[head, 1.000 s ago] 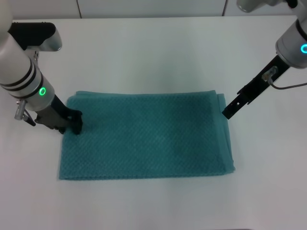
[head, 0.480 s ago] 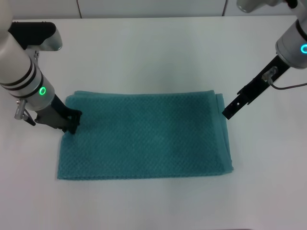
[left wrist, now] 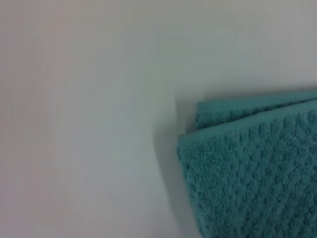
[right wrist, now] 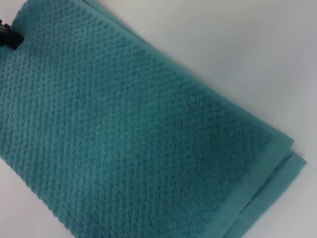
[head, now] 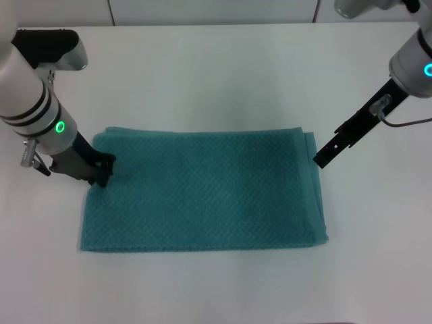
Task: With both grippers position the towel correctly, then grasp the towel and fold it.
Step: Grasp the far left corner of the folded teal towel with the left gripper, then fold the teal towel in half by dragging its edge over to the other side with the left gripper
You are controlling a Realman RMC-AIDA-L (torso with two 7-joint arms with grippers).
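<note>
The teal waffle-weave towel (head: 202,192) lies flat and folded in layers in the middle of the white table (head: 223,74), long side running left to right. My left gripper (head: 102,174) is down at the towel's left edge near its far-left corner, shut on the cloth there. That gripper also shows as a black tip (right wrist: 6,35) at the towel's edge in the right wrist view. My right gripper (head: 320,160) hangs just beside the towel's far-right corner, apart from the cloth. The left wrist view shows only a layered towel corner (left wrist: 257,168). The right wrist view looks down on the towel (right wrist: 124,124).
A grey cable (head: 405,122) trails from the right arm over the table's right side. The table's back edge (head: 216,25) meets a wall at the top of the head view. Bare white tabletop surrounds the towel on all sides.
The left gripper has risen slightly and the whole towel has slid a little left. The right arm has not moved.
</note>
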